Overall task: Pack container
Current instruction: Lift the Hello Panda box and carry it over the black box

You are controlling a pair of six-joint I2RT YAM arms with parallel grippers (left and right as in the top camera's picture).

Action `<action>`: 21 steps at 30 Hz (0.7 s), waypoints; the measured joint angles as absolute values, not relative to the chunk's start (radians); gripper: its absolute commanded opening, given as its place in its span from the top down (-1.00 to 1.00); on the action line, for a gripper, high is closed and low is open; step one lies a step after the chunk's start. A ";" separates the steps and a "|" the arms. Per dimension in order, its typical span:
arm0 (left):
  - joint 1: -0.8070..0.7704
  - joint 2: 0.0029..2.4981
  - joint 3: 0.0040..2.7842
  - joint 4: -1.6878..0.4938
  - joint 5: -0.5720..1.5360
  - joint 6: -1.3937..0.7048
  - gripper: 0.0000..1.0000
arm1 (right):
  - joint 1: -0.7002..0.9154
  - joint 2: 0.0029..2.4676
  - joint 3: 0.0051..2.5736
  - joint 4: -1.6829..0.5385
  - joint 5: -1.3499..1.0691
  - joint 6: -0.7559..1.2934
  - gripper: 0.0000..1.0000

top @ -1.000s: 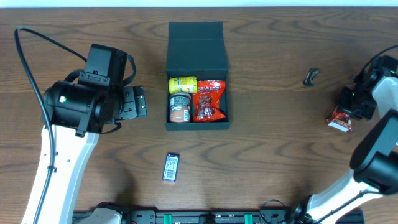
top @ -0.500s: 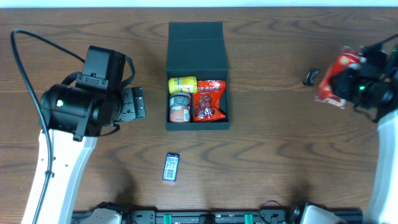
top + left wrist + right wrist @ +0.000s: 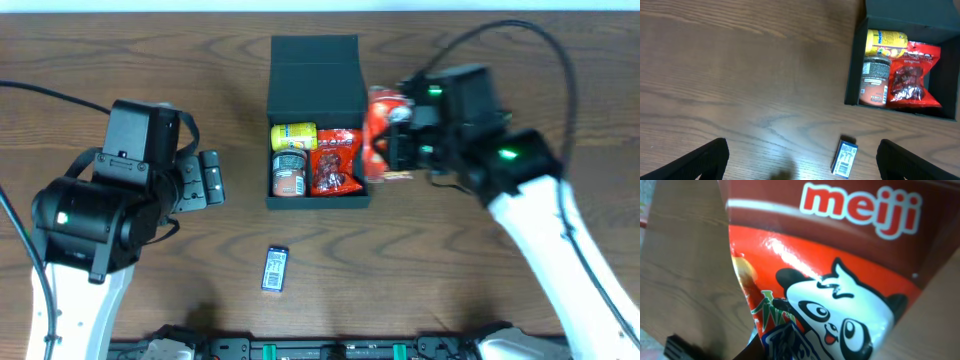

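Observation:
The container (image 3: pixel 318 203), a dark square box with its lid (image 3: pixel 315 75) standing open at the back, sits mid-table. It holds a yellow can (image 3: pixel 293 136), a brown jar (image 3: pixel 289 173) and a red bag (image 3: pixel 337 160). My right gripper (image 3: pixel 397 142) is shut on a red Meiji panda snack bag (image 3: pixel 381 130), held just outside the container's right wall. That bag (image 3: pixel 840 280) fills the right wrist view. My left gripper (image 3: pixel 214 178) stands open left of the container (image 3: pixel 854 65), nothing between its fingers (image 3: pixel 705 157).
A small blue box (image 3: pixel 275 268) lies on the wood in front of the container, and it shows between the left fingers' span (image 3: pixel 845 157). The table's far edge runs just behind the lid. A black cable (image 3: pixel 530 40) arcs over the right arm.
The right arm has carried the snack bag from the table's far right edge leftward to the container's right side. The left arm has shifted slightly left and towards the front.

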State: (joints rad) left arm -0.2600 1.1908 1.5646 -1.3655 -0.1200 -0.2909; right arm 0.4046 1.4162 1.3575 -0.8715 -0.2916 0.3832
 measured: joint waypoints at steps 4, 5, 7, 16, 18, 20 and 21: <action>-0.260 1.190 1.565 -1.372 -0.120 -0.291 -0.90 | 0.471 1.525 1.358 -0.814 -0.271 0.435 0.97; -0.260 1.190 1.565 -1.374 -0.120 -0.291 -0.90 | 0.477 1.545 1.358 -0.812 -0.268 0.440 0.98; -0.260 1.190 1.565 -1.377 -0.120 -0.291 -0.90 | 0.483 1.621 1.361 -0.809 -0.260 0.450 0.98; -0.260 1.190 1.565 -1.377 -0.120 -0.291 -0.90 | 0.483 1.794 1.370 -0.772 -0.207 0.473 0.97; -0.260 1.190 1.565 -1.377 -0.120 -0.291 -0.90 | 0.483 1.816 1.372 -0.752 -0.201 0.482 0.97; -0.260 1.190 1.565 -1.378 -0.120 -0.291 -0.90 | 0.485 1.836 1.374 -0.727 -0.197 0.495 0.97; -0.260 1.190 1.565 -1.377 -0.120 -0.291 -0.90 | 0.488 1.845 1.374 -0.714 -0.194 0.503 0.98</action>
